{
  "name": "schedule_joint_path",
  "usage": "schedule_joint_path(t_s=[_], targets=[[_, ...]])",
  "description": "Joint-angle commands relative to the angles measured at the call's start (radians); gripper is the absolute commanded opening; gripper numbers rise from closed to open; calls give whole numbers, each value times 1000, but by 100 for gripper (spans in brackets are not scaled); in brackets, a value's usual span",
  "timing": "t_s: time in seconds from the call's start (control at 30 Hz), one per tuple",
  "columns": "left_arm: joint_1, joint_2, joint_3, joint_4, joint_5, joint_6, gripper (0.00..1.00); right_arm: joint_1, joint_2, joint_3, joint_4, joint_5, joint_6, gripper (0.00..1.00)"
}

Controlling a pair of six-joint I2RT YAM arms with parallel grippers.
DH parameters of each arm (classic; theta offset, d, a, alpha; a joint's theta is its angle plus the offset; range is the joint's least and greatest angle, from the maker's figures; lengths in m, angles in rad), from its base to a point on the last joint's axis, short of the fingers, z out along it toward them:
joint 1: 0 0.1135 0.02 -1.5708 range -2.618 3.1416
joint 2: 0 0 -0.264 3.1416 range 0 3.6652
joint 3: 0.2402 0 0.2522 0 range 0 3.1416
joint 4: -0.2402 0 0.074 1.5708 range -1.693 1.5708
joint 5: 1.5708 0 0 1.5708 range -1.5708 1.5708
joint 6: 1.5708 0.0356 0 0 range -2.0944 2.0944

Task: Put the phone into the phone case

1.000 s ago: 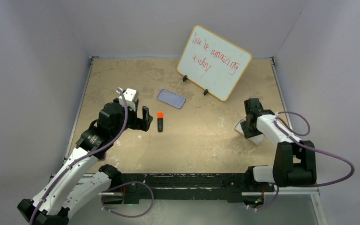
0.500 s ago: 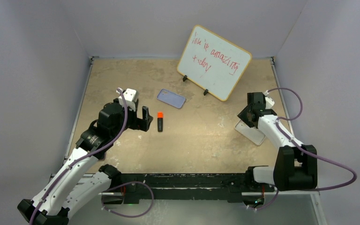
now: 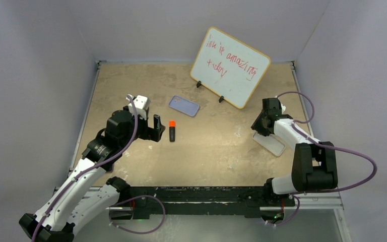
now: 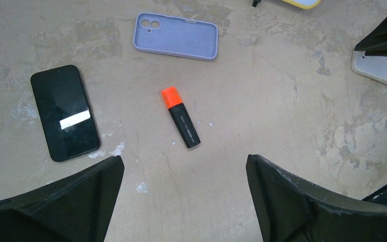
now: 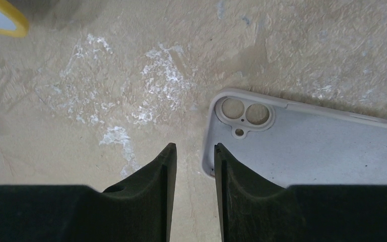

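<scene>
The left pincer [image 4: 184,169] is hanging wide apart above the marker [image 4: 181,117], the phone [image 4: 65,112] lying flat on the bench [image 4: 282,101] beside it, the case [image 4: 175,36] just beyond; the right pincer [image 5: 194,148], nearly together and empty, is nosing a grey shell [image 5: 322,151], risking grabbing the wrong one

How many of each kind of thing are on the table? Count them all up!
Phones: 1, the phone
Phone cases: 2, the lavender phone case and the pale grey case
Markers: 1, the marker
Whiteboards: 1, the whiteboard
Total: 5
</scene>
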State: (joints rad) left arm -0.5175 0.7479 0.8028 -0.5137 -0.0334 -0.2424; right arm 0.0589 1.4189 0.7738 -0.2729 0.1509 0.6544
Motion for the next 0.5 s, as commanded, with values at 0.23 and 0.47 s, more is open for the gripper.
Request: schedule_joint_path(t_s=[0.23, 0.47], targets=[[1, -18, -10, 25, -8, 14, 96, 55, 64, -25, -25, 10, -16, 29], [1, 3, -2, 22, -3, 17, 96, 106, 99, -21, -49, -1, 13, 18]])
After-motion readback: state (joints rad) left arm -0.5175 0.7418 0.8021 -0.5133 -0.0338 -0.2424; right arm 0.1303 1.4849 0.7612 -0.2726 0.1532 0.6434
